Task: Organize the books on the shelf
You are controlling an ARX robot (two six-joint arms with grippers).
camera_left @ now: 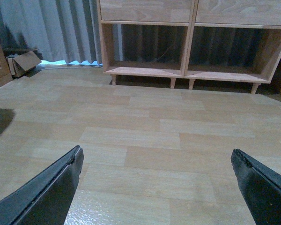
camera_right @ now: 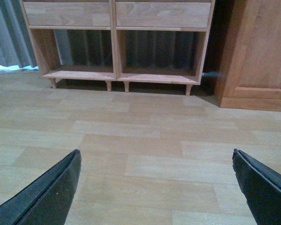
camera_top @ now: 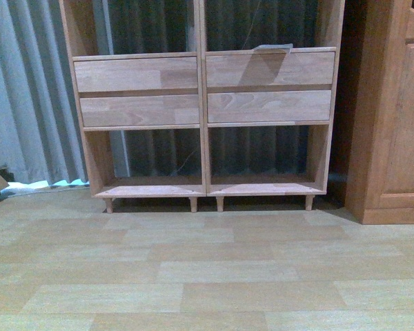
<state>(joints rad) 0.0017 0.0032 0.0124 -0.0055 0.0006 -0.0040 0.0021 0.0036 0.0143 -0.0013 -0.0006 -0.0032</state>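
The light-wood shelf (camera_top: 201, 103) stands ahead against a grey curtain, with two drawer fronts per column and open compartments above and below. It also shows in the left wrist view (camera_left: 189, 47) and the right wrist view (camera_right: 114, 42). A thin pale flat thing (camera_top: 272, 48) lies on the ledge above the right drawers; I cannot tell if it is one of the books. No other book shows. My left gripper (camera_left: 155, 152) and right gripper (camera_right: 156, 152) both hang open over bare floor, well short of the shelf. Neither arm appears in the front view.
A darker orange-brown cabinet (camera_top: 393, 110) stands right of the shelf, also seen in the right wrist view (camera_right: 257, 51). A cardboard box (camera_left: 21, 63) sits on the floor by the curtain (camera_top: 27, 89), left of the shelf. Pale plank floor (camera_top: 207, 269) stretches between me and the shelf.
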